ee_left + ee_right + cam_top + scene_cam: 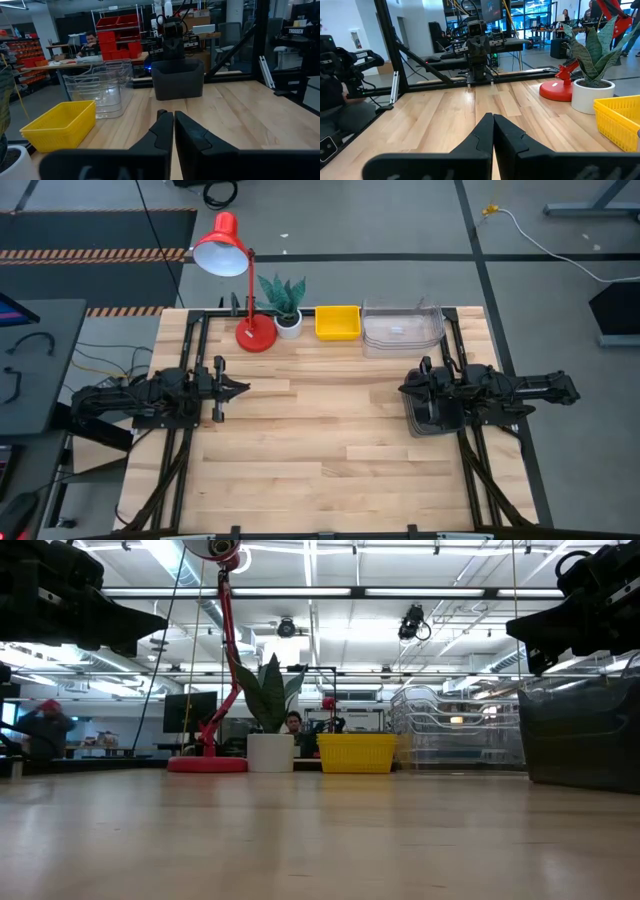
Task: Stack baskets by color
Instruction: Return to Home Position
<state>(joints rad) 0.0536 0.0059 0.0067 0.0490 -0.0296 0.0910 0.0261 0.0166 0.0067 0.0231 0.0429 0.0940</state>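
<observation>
Counter [320, 470]: two arms lie level at mid-depth, facing each other and well apart.

Left claw [173, 118]: fingers pressed together, held above the wood on the left side.

Right claw [493, 119]: fingers likewise together, on the right side.

Grey baskets [177, 82]: on the counter directly beneath the right arm, near the right edge. They read as one dark block, so the number nested cannot be told.

Back row, left to right: red lamp [255, 332], white pot [288, 326] with its plant, yellow baskets [338, 322], clear baskets [402, 328].

The yellow stack stands just beside the pot. The clear stack stands just beside the yellow, with several rims showing one above another.

Room beyond: a person [90, 41] sits behind the clear stack, far off.
</observation>
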